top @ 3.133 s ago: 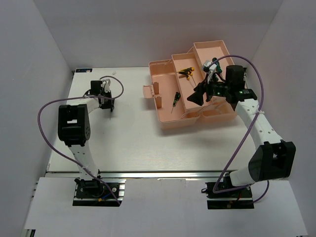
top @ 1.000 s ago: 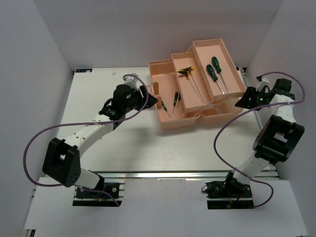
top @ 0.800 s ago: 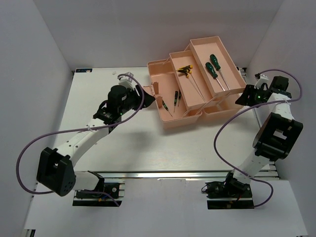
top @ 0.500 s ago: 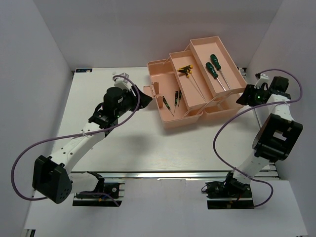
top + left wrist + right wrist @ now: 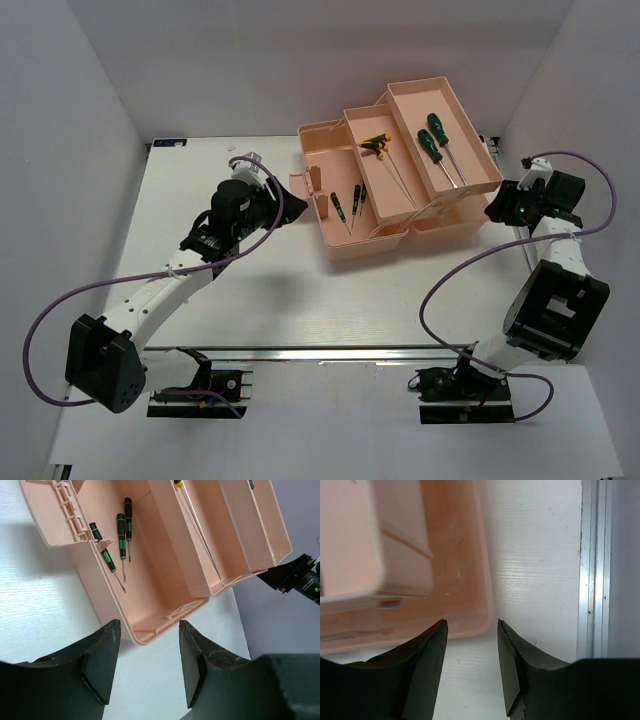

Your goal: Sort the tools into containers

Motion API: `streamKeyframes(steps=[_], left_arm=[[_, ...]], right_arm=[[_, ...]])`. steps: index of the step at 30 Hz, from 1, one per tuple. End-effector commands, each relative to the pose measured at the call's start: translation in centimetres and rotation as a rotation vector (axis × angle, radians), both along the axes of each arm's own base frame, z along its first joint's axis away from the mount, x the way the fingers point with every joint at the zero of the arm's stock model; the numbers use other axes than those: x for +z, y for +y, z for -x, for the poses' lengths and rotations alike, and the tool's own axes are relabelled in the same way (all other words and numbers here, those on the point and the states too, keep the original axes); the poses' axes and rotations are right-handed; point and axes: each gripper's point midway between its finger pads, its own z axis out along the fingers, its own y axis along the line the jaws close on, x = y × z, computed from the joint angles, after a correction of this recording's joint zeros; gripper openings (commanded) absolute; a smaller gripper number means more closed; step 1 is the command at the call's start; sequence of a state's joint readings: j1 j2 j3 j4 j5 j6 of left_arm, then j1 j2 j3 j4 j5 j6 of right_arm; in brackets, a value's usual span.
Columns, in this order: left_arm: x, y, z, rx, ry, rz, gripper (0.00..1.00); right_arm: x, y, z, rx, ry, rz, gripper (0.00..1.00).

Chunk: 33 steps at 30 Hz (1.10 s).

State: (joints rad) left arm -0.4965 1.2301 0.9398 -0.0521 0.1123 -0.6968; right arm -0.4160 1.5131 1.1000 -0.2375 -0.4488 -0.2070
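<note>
I am seeing bright, even light in all views, with soft shadows falling on the table [image 5: 350,300]. The toolbox [image 5: 455,570] is blurring close to the right wrist lens.

A white worktop [image 5: 300,290] with a faint wood grain fills the scene. Plain pale grey-lilac walls [image 5: 300,60] box it in on the left, far and right sides. A silver aluminium rail [image 5: 330,353] runs along its near edge, and a metal strip [image 5: 592,565] along its right edge. Even, soft light casts faint grey shadows.
</note>
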Motion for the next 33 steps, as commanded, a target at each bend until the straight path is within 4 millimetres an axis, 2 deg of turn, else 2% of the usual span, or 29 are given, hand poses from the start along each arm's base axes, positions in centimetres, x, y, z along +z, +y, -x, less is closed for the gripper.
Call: streamKeyframes(steps=[1, 3, 4, 5, 7, 8, 19, 26, 33], left_arm=[[0.5, 0.2, 0.2, 0.003, -0.013, 0.011, 0.6], [0.4, 0.3, 0.3, 0.009, -0.013, 0.017, 0.6], [0.5, 0.3, 0.4, 0.008, -0.014, 0.02, 0.6], [0.2, 0.3, 0.5, 0.008, -0.01, 0.019, 0.6], [0.1, 0.4, 0.6, 0.01, -0.006, 0.016, 0.6], [0.0, 0.4, 0.6, 0.009, -0.005, 0.014, 0.6], [-0.7, 0.0, 0.0, 0.003, 0.003, 0.005, 0.6], [-1.1, -0.8, -0.8, -0.016, 0.014, 0.003, 0.6], [-1.2, -1.7, -1.7, -0.042, 0.023, -0.001, 0.6]], right_arm=[[1.7, -1.7, -0.7, -0.08, -0.089, 0.008, 0.5], [1.1, -1.8, -0.8, -0.069, -0.078, -0.036, 0.5], [0.0, -2.4, -0.8, -0.076, -0.049, -0.068, 0.51], [-0.3, -2.0, -0.9, -0.046, -0.044, -0.119, 0.52], [-0.4, -2.9, -1.0, -0.052, -0.014, -0.161, 0.52], [-1.1, -2.8, -1.2, -0.033, -0.001, -0.192, 0.52], [-0.9, -3.2, -4.2, 0.029, -0.002, -0.281, 0.53], [0.3, -1.8, -4.8, 0.068, -0.011, -0.335, 0.52], [-1.1, 0.1, -5.3, 0.097, 0.028, -0.315, 0.51]])
